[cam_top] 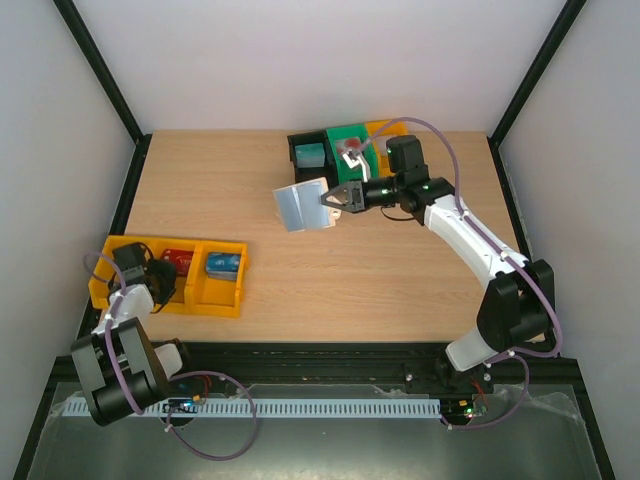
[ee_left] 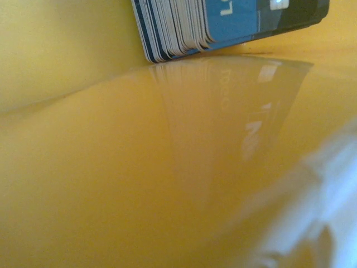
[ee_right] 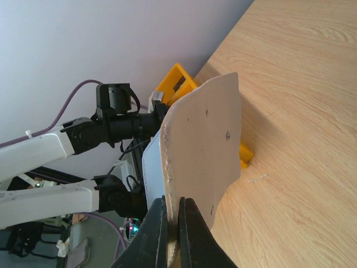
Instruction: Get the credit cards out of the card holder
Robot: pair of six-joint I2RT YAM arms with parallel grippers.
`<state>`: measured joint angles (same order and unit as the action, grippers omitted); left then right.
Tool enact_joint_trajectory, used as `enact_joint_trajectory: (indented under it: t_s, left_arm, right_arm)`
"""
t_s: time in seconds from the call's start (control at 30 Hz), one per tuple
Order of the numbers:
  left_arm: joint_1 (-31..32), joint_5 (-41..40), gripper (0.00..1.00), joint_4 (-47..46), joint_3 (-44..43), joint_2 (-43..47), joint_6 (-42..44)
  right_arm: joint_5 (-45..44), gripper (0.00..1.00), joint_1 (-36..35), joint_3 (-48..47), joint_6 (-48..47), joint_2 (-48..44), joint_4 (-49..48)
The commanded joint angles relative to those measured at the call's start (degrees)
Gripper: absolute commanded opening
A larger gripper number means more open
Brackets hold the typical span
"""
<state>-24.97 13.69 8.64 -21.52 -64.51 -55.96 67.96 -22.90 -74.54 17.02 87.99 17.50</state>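
Observation:
The card holder (cam_top: 303,205) hangs open above the table's middle, blue-grey inside turned up. My right gripper (cam_top: 333,197) is shut on its right edge. In the right wrist view its cream outer side (ee_right: 203,145) stands upright, its lower edge pinched by my right gripper (ee_right: 173,204). A red credit card (cam_top: 178,258) lies in the middle compartment of the yellow tray (cam_top: 215,297) at the left. My left gripper (cam_top: 153,278) reaches into that tray's middle compartment; its jaws are hidden. The left wrist view shows yellow tray floor and a stack of blue-topped cards (ee_left: 223,22).
A blue card (cam_top: 222,264) lies in the yellow tray's right compartment. At the back stand a black bin (cam_top: 308,152), a green bin (cam_top: 350,142) and a yellow bin (cam_top: 383,130). A blurred white shape (ee_left: 329,206) fills the left wrist view's lower right.

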Motion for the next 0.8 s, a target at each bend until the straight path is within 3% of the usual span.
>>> enact_joint_trajectory:
  t_s: [0.0, 0.27, 0.4, 0.77]
  left_arm:
    - [1.06, 1.36, 0.17, -5.46, 0.99, -1.0, -1.85]
    - [1.5, 1.12, 0.23, -11.52, 1.58, -0.68, -3.82]
    - [1.77, 0.41, 0.23, -9.12, 1.51, 0.06, -2.49]
    - [1.7, -2.5, 0.25, 21.4, -8.36, 4.69, 3.88]
  right_arm:
    - [0.38, 0.02, -0.04, 1.22, 0.52, -1.26, -0.23]
    - [-0.06, 0.02, -0.04, 0.71, 1.77, -2.04, -1.05]
    - [-0.85, 0.02, -0.04, 1.04, 2.01, -2.86, -0.76]
    - [-13.43, 0.02, -0.04, 0.07, 2.59, -1.89, 6.61]
